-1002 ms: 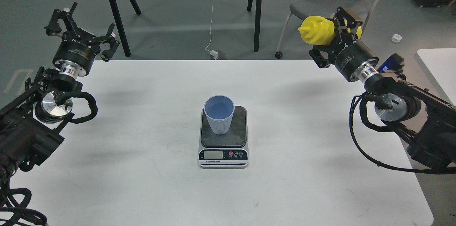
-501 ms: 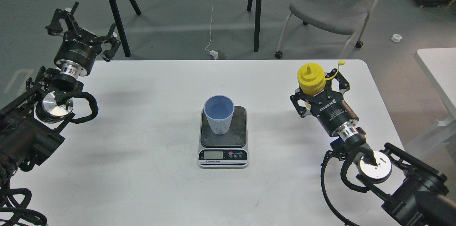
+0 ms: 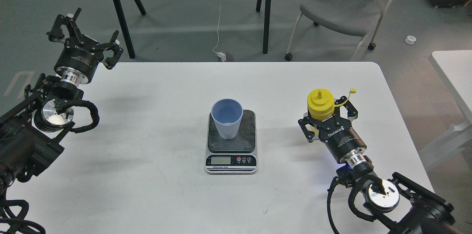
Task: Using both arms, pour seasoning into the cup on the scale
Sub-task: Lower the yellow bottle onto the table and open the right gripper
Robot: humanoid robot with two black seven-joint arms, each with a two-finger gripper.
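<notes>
A light-blue ribbed cup (image 3: 226, 123) stands upright on the dark plate of the scale (image 3: 231, 145) at the table's middle. My right gripper (image 3: 325, 120) is shut on the yellow seasoning bottle (image 3: 320, 104), which stands upright to the right of the scale, its nozzle up and its small cap (image 3: 352, 90) hanging open on its tether. My left gripper (image 3: 85, 37) is open and empty at the table's far left corner, well away from the cup.
The white table (image 3: 147, 175) carries only the scale and cup. A grey chair (image 3: 343, 5) and black table legs (image 3: 121, 16) stand behind the far edge. A second white table edge (image 3: 453, 75) lies at the right.
My right arm has brought the bottle down from high at the far right, turned it upright, and moved it nearer to me beside the scale. My left arm has barely moved.
</notes>
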